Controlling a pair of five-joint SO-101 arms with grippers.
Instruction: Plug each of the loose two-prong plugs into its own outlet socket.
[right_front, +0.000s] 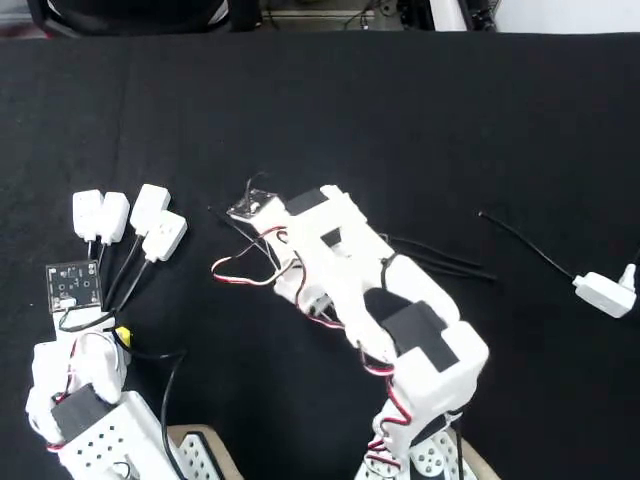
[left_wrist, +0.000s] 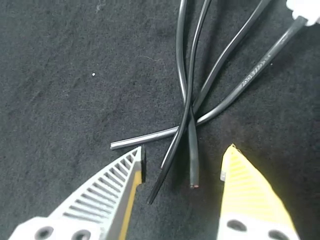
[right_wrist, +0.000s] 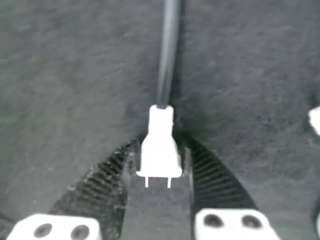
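Four white outlet sockets (right_front: 128, 222) lie in a cluster at the table's left, and their black cables (left_wrist: 186, 107) run down to my left arm. My left gripper (left_wrist: 182, 160) is open just above the cloth, with the cut cable ends (left_wrist: 192, 170) lying between its white and yellow fingers. My right gripper (right_wrist: 159, 150) is shut on a white two-prong plug (right_wrist: 160, 152), whose prongs point back at the camera while its black cord (right_wrist: 167, 55) runs away. My right arm (right_front: 335, 250) stands mid-table. Another white outlet socket, with a plug (right_front: 604, 293) in it, lies at the far right.
Black cloth (right_front: 400, 120) covers the whole table. Thin black cords (right_front: 445, 262) trail right from under my right arm. The far-right socket's cord (right_front: 525, 245) curves toward the centre. A small white shape (right_wrist: 315, 120) sits at the right wrist view's edge.
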